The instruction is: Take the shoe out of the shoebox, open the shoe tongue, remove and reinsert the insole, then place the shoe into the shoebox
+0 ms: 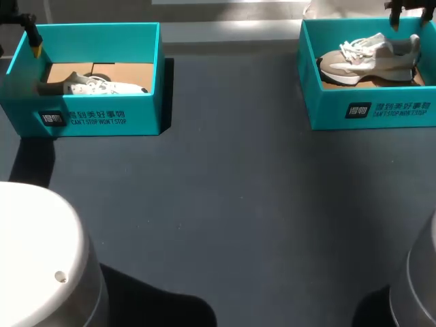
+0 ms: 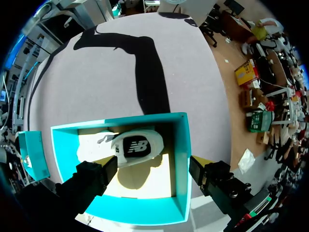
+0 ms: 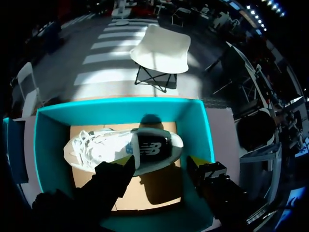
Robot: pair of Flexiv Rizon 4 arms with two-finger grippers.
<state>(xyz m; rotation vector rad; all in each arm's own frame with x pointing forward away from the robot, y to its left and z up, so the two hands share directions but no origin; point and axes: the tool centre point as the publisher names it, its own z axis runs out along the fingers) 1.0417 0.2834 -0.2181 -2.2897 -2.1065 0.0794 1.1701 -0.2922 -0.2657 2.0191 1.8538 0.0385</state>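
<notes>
Two teal shoeboxes stand at the table's far edge. The left shoebox holds a white shoe standing upright. My left gripper hangs open over that box's end; one finger is inside by the heel, the other outside the wall. The right shoebox holds a beige and white shoe. My right gripper is above its heel, fingers apart, one close by the heel and the other near the box wall.
The dark grey tabletop stretches between and in front of the boxes. My arms' pale bases stand at the near corners.
</notes>
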